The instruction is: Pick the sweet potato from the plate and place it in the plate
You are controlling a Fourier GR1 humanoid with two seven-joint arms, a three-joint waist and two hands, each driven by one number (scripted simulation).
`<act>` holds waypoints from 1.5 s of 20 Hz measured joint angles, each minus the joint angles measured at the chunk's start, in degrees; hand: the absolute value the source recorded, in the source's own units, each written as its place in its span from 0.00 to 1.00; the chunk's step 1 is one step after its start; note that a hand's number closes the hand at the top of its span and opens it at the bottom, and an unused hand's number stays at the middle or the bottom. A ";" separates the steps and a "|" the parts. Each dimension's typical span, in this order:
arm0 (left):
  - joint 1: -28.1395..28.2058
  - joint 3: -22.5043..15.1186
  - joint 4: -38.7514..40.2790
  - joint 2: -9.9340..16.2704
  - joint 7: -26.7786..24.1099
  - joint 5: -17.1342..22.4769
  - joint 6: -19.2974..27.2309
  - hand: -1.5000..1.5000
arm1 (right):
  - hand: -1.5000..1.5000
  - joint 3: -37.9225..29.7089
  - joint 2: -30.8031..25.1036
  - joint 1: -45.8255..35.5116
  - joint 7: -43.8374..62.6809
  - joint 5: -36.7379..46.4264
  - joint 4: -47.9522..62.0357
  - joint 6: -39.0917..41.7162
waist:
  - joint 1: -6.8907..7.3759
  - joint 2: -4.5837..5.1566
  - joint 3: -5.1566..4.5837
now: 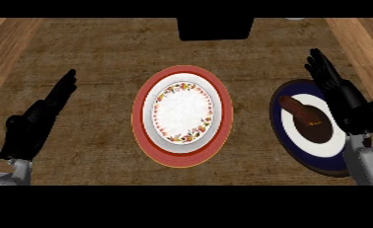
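Right hand (336, 86) is hovering, fingers straight and holding nothing, beside the sweet potato (304, 113) on the blue-rimmed plate (320, 160) near the desk's (94, 49) right edge; left hand (40, 116) is resting open.

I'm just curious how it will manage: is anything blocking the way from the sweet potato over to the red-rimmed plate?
Nothing visible does. The sweet potato lies on the blue-rimmed plate; only bare counter separates it from the red-rimmed plate. The right hand is beside it.
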 measured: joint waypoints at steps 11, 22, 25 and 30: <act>6.55 3.32 4.28 -1.59 -10.90 -5.30 5.43 0.50 | 0.00 -8.44 1.16 -0.07 -13.80 -11.11 0.50 11.92 | 1.33 1.37 -1.53; 8.12 6.13 9.06 -3.87 -16.82 -6.84 5.00 0.50 | 0.00 -16.58 -2.37 11.96 -27.16 -15.01 0.03 25.27 | 0.66 1.37 -1.63; 8.48 5.90 9.13 -4.42 -17.67 -7.24 4.97 0.50 | 0.00 -16.49 -7.13 12.71 -26.95 -9.93 -0.37 26.89 | 0.89 1.39 -1.65; 7.90 5.87 10.34 -5.30 -18.51 -7.78 5.01 0.50 | 0.00 -15.02 -13.63 12.43 -25.67 0.21 -0.79 27.00 | 1.15 1.48 -1.68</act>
